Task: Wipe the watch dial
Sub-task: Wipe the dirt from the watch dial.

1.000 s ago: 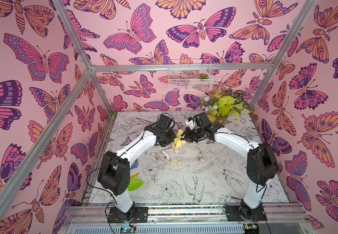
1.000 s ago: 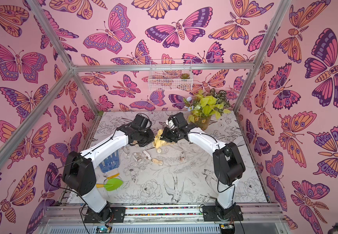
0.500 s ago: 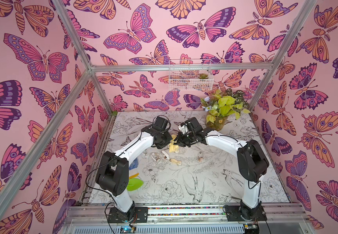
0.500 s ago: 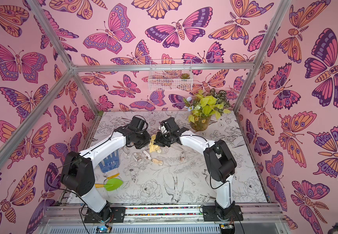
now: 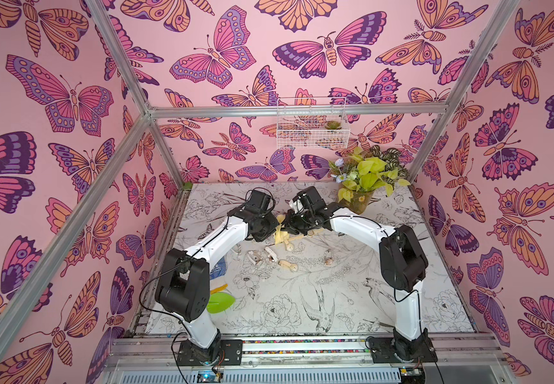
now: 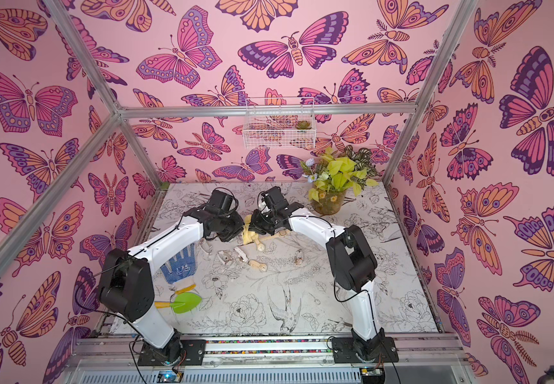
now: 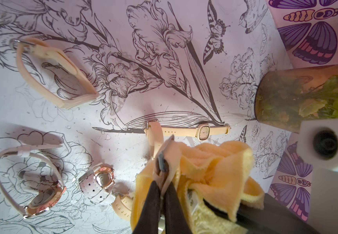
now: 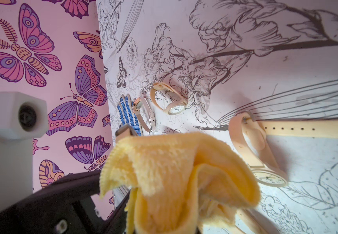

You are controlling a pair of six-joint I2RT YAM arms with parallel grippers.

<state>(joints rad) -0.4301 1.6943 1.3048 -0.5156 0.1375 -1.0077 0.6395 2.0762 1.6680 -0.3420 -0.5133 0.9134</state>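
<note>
Lab cell: aluminium frame (image 5: 202, 112), butterfly walls (image 5: 53, 186)

In left wrist view, yellow cloth (image 7: 210, 168) hides 1 watch's (image 7: 155, 139) dial.

Tool (image 7: 162, 178) on strap (image 7: 155, 137), cloth (image 7: 214, 162) alongside

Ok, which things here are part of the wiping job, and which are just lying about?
In use: yellow cloth, in the right gripper; beige watch, strap pinched by the left gripper.
Lying about: square-dial watch, two rose-gold watches, blue-dotted glove, green trowel, potted plant, wire basket.
</note>
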